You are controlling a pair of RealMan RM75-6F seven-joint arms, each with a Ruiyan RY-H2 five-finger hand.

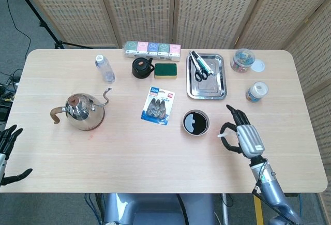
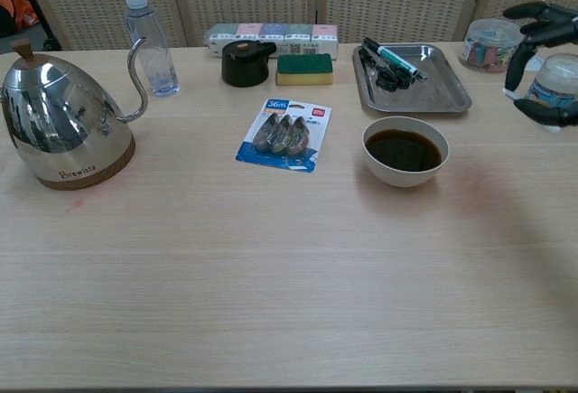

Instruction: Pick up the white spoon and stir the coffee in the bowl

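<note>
Left hand (image 1: 9, 152): at the near left edge of the surface (image 1: 129, 152), fingers spread, holding nothing, well apart from everything in the task.

Right hand (image 1: 242, 136): raised above the near right of the surface, just right of the bowl; fingers curled loosely. A small white tip shows at its thumb side in the head view, so it appears to pinch the white spoon.

White spoon (image 1: 220, 136): only that short white end shows, between the hand and the bowl; the rest is hidden by the fingers. In the chest view the hand sits at the far right edge and the spoon cannot be made out.

Bowl of coffee (image 2: 405, 150): right of centre, dark liquid inside, nothing dipped in it.

Done: judged from the white tip in the hand, the pick-up looks complete.

Left: carrying the spoon over the bowl, lowering it into the coffee, and stirring; only the carrying has begun.

Farther off: packet of clips (image 1: 158, 106) left of the bowl, steel kettle (image 1: 81, 110) at left, metal tray (image 1: 206, 76) beyond the bowl.
</note>
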